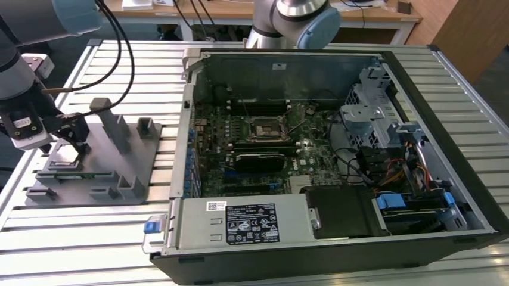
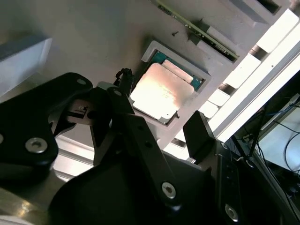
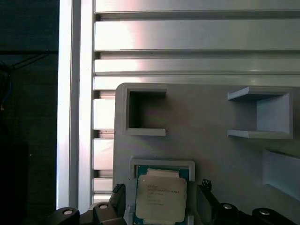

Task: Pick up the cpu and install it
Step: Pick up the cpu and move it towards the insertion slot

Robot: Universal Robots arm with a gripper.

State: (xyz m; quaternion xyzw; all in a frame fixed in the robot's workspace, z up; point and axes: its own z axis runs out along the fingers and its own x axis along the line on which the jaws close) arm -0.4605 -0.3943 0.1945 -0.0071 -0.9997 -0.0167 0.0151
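The cpu (image 1: 63, 159) (image 2: 159, 91) (image 3: 161, 197), a flat square chip with a silvery top, lies in a shallow pocket of the grey fixture (image 1: 119, 170) at the exterior view's left. My gripper (image 1: 68, 146) (image 2: 161, 105) (image 3: 161, 190) hangs just above it, open. In both wrist views its black fingers (image 3: 118, 193) stand on either side of the chip, with a gap between each finger and the chip's edge. The black socket frame (image 1: 264, 128) sits in the middle of the motherboard inside the open computer case (image 1: 445, 89).
Upright posts (image 1: 107, 119) rise from the fixture close to the gripper. A green memory strip (image 2: 187, 23) stands in holders across the fixture. A second arm's base (image 1: 290, 21) stands behind the case. Ribbed aluminium table slats (image 3: 187, 35) surround the fixture.
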